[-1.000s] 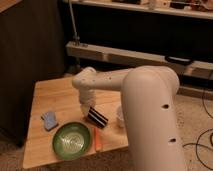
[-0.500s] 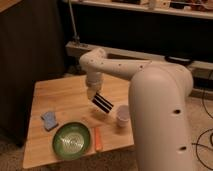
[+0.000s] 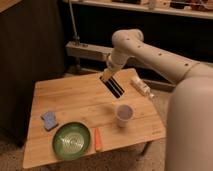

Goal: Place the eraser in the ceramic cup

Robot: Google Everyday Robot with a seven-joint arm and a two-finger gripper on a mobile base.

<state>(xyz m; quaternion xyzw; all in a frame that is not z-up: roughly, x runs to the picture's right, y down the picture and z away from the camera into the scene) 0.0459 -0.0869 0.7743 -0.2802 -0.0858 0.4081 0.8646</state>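
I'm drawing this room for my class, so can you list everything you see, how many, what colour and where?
table: one, light wood, middle of the view.
ceramic cup: one, white, upright on the table's right part.
plate: one, green, at the table's front.
sponge: one, blue, left of the plate.
carrot-like stick: one, orange, just right of the plate.
tube-like thing: one, whitish, lying at the table's far right edge; I cannot tell what it is.
eraser: one, black with pale stripes, held tilted in the air, not in the cup.
arm: one, white, reaching in from the right.
hand: one, shut on the eraser's upper end.
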